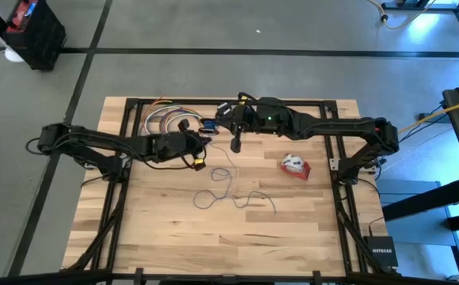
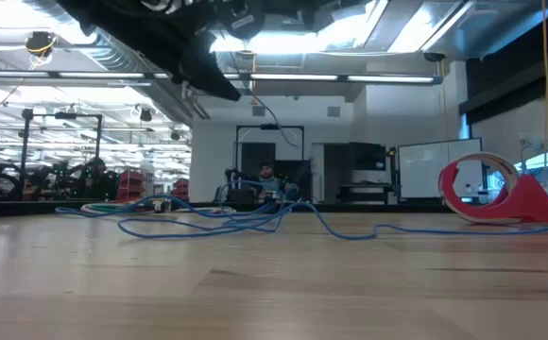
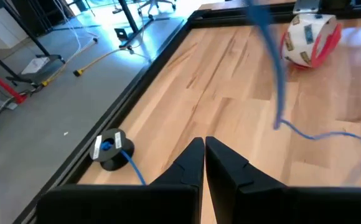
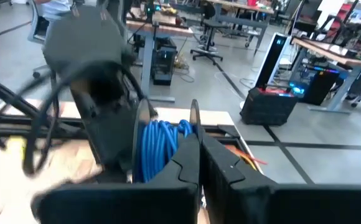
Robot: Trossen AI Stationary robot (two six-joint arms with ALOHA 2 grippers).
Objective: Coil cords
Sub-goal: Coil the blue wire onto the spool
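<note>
cord is trailing loose across the mid-table, likely limp and light, best pinched near its puck; left gripper and right gripper are hovering pressed together, the right one pinching a spool of blue cord.

Dark jointed arms — black cabling

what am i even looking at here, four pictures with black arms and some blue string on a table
It is a robot with two dark jointed arms over a wooden table. One picture looks straight down, one looks level across the tabletop, and two come from cameras on the wrists.

The left gripper and the right gripper are both shut, near the table's far edge. The right one holds a spool of blue cord; the left holds nothing.

On the wood lies a long thin blue cord, loosely tangled, joined to a small black round puck. Apart from it sits a red-and-white roll-shaped object. A bundle of coloured wires lies by the far edge.
</note>
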